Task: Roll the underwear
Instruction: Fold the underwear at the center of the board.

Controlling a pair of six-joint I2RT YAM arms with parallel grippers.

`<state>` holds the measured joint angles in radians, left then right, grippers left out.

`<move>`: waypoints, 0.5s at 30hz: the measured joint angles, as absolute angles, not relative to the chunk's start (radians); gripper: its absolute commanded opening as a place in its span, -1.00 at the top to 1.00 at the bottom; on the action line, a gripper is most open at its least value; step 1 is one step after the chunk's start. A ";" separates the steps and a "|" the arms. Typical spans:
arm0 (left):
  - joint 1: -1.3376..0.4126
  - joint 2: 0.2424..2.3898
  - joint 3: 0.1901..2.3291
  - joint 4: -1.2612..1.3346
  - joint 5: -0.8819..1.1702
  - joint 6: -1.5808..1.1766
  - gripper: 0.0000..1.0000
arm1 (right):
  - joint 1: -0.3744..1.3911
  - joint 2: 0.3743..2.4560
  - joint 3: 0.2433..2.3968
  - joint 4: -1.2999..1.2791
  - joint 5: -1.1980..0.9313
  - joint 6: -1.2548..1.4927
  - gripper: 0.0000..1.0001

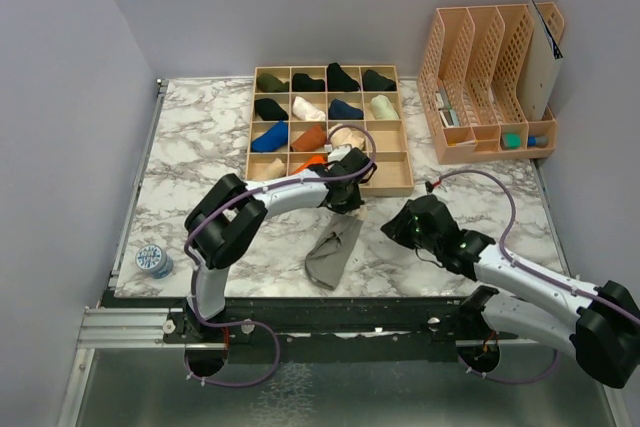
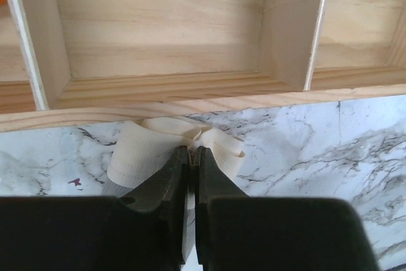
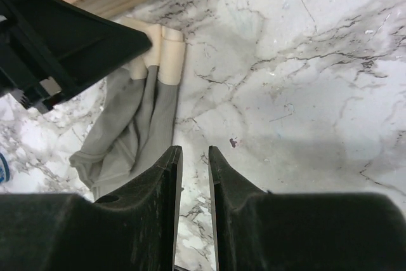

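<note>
Left gripper (image 2: 190, 152) pinches the cream band of the grey underwear (image 2: 136, 153) beside the tray's (image 2: 190, 103) front wall, cloth trailing toward six o'clock — right gripper (image 3: 193, 152), barely parted, empty, should pin that tail for a tight roll.

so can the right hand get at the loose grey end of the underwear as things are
Probably yes: the grey underwear lies on bare marble just beside the right hand, with nothing between them. The left hand pinches only its cream band, up by the wooden tray.
</note>
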<state>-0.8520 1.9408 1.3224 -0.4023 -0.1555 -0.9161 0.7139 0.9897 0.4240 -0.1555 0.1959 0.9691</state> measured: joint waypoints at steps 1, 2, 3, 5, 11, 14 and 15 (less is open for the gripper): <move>-0.858 1.943 1.327 -0.403 -0.168 -0.930 0.58 | 0.714 0.976 0.424 -0.159 0.202 0.969 0.45; -0.863 1.945 1.328 -0.404 -0.177 -0.940 0.56 | 0.714 0.968 0.424 -0.162 0.207 0.969 0.45; -0.869 1.945 1.330 -0.405 -0.187 -0.954 0.55 | 0.714 0.966 0.424 -0.166 0.210 0.969 0.45; -0.884 1.948 1.330 -0.405 -0.210 -0.981 0.43 | 0.714 0.970 0.424 -0.176 0.212 0.969 0.45; -0.917 1.950 1.339 -0.408 -0.245 -1.021 0.18 | 0.714 0.981 0.424 -0.182 0.212 0.968 0.45; -0.928 1.950 1.346 -0.410 -0.252 -1.032 0.08 | 0.714 0.981 0.424 -0.182 0.213 0.968 0.44; -0.933 1.950 1.346 -0.410 -0.252 -1.033 0.02 | 0.714 0.979 0.424 -0.182 0.213 0.968 0.44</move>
